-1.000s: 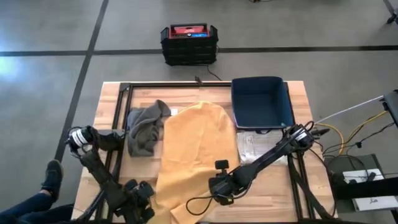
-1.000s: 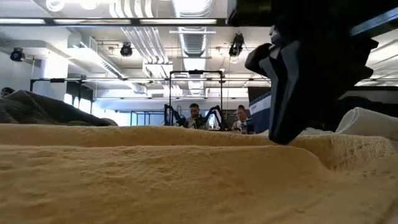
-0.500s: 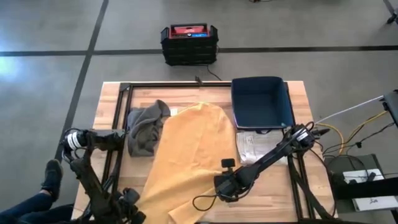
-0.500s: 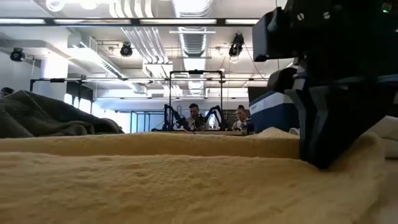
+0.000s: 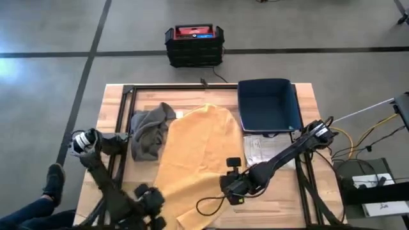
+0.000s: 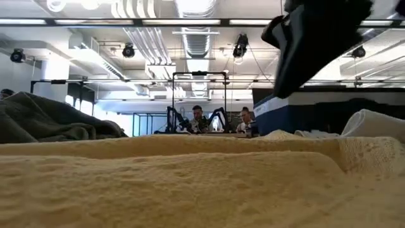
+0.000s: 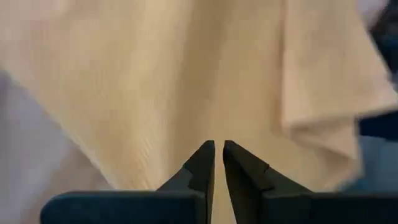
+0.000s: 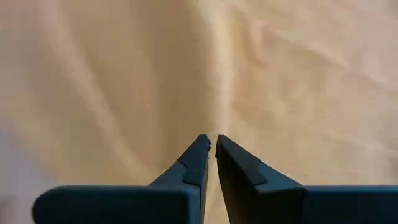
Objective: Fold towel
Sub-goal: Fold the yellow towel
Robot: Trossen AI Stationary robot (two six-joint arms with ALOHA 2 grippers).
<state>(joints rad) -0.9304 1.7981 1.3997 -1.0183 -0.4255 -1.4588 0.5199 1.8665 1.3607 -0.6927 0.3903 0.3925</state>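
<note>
Towel, the yellow one, lay along the table's middle, near end over the front edge. Your left gripper had swung back in, fingers shut and empty; your right gripper had lifted, empty too.

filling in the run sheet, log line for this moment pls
task: fold towel | left claw: shut, empty | right claw: shut, empty | gray cloth: beside towel

No legible text, label or number on anything in view
</note>
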